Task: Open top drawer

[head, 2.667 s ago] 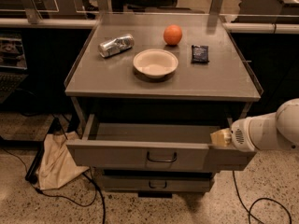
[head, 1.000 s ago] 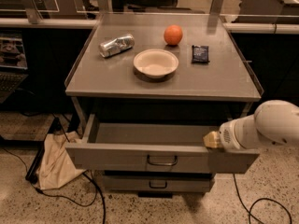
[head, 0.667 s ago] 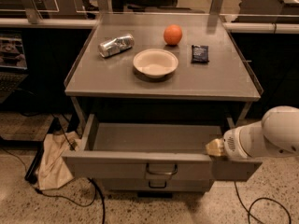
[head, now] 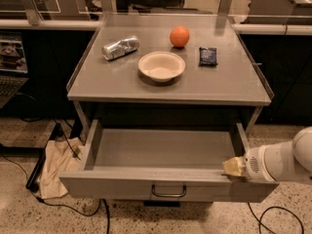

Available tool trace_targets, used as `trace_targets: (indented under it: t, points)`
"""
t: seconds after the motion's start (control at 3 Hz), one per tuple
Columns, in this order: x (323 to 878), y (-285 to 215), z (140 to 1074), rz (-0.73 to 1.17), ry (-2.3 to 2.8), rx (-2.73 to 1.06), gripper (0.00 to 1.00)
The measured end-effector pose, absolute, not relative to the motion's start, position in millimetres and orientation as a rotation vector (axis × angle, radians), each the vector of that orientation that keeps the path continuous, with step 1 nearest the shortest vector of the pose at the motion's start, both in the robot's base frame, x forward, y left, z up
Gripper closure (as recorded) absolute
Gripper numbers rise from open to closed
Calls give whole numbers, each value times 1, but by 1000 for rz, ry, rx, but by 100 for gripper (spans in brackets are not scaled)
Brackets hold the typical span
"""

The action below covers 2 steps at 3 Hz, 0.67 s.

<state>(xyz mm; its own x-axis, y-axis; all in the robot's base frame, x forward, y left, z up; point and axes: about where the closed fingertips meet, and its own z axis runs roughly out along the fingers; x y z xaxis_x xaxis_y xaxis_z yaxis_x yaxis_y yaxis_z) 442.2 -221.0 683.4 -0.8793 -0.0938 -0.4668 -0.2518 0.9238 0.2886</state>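
Note:
The top drawer is a wide grey metal drawer under the table top. It stands pulled far out, showing its shallow, bare grey tray. A small dark bracket handle sits at the centre of its front. My gripper comes in from the right on a white arm and rests at the right end of the drawer's front edge. The lower drawer is hidden behind the open drawer front.
On the grey table top lie a crushed can, a white bowl, an orange and a dark packet. A cloth and cables lie on the floor at the left.
The drawer has slid further out towards the camera, and the gripper has moved with its right front edge. The lower drawer is now covered by the open front.

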Motion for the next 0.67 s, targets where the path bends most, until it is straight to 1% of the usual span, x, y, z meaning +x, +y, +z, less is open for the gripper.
trace_targets:
  t: [0.33,0.67]
  points:
    - [452,-228,724,480,2499,-199,100]
    - [454,-235,772,433,2382,-193,84]
